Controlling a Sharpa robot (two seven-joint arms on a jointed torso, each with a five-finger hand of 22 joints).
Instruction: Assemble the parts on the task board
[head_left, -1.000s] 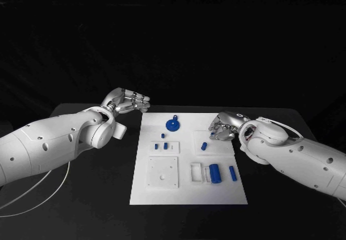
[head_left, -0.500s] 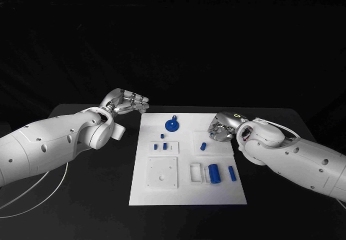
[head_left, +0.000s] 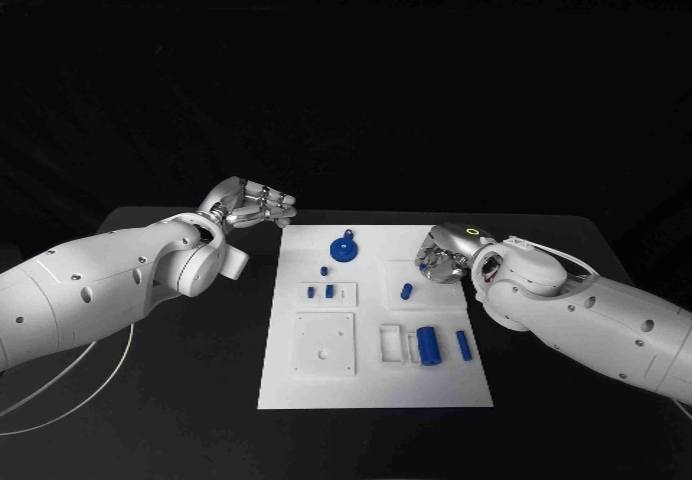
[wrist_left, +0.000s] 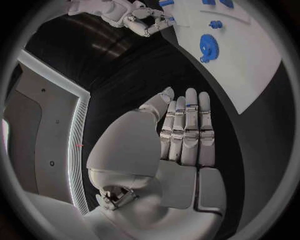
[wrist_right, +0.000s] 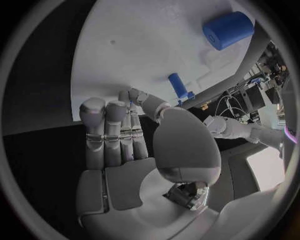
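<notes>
Lying flat mid-table, your matte white task board (head_left: 378, 380) carries glossy blue parts: a toothed gear (head_left: 345, 248) at its far end, a fat cylinder (head_left: 428, 347) and a slim peg (head_left: 464, 346) nearer you. Your left hand (head_left: 257, 207) hovers beyond the board's far left corner, released, fingers straight. Your right hand (head_left: 443, 257), largely hidden behind its wrist, grasps a small blue part.

Under my reach lies a black bench (head_left: 173, 400), matte and dark all the way to its far edge. A thin white cable (head_left: 87, 400) loops across its near left part, curving off toward the left edge.
</notes>
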